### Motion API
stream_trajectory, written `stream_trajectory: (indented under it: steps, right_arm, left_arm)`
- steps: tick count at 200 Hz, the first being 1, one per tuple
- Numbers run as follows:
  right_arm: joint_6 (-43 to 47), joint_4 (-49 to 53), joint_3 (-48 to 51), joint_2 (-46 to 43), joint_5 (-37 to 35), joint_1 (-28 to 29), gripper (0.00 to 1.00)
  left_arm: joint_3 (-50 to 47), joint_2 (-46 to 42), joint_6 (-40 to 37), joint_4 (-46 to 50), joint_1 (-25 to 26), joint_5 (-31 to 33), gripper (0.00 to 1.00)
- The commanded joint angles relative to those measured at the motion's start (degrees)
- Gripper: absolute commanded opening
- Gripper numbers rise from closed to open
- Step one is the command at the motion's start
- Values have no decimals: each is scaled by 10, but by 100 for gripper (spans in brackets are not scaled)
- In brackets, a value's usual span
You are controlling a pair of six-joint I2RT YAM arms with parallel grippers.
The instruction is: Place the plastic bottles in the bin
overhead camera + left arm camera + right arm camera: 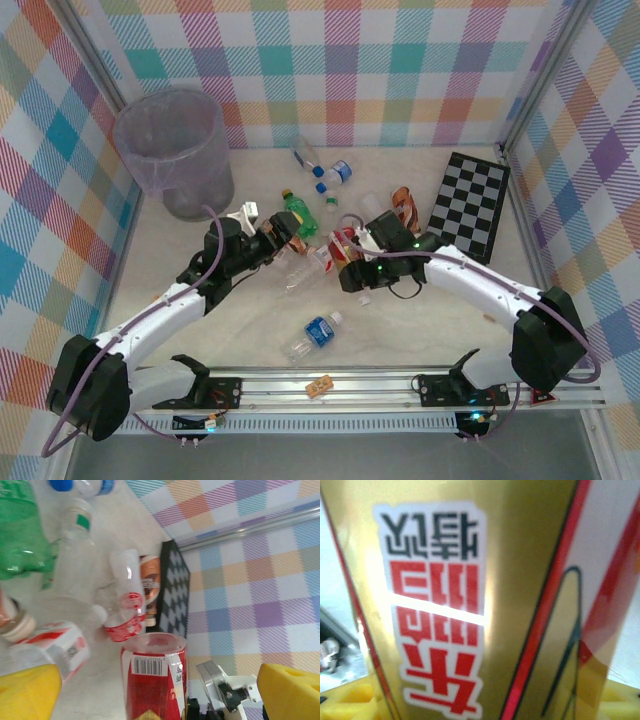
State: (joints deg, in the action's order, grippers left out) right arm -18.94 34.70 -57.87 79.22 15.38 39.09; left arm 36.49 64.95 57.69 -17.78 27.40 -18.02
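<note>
Listing: red-labelled bottle (470, 605), mid-table among other plastic bottles (320, 331), well apart from the bin (195, 180). Right gripper (347, 258) seemingly clamped on its label; view too close to confirm. Left gripper (278, 240) jaws wide, empty. Likely light, thin-walled, slick; hold mid-body.

Green bottle (298, 211), gold-and-red labelled bottle (520, 580), black-and-white checkerboard (470, 205), grey-lavender bin (190, 175).

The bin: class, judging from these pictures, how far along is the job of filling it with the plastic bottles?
Done: nothing visible; the bin looks empty. In hand: the right gripper seems clamped on the red-and-gold bottle; the left gripper is open near it. Left: the rest, including the green bottle and the blue-labelled bottle, lie on the table.
</note>
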Motion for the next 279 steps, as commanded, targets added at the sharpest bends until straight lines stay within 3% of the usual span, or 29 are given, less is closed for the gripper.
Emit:
stream_trajectory:
  steps: [1,45,102,166,211,279]
  right_arm:
    - [28,-10,-30,8,94,3,53]
    - [36,-55,-72,46,173,4,53]
    - [28,-119,-79,55,219,4,53]
    - [23,-166,-69,63,209,6,54]
    - [30,-166,-74,72,192,7,64]
    - [52,-100,-83,35,176,-9,100]
  left_arm:
    - [-12,-2,27,-67,11,-23,100]
    - [-11,15,35,-74,50,-18,100]
    - [-2,44,48,-76,77,-10,100]
    - [8,77,58,-108,84,-20,77]
    - [40,47,14,-18,82,-1,63]
    - [107,12,-63,113,60,13,59]
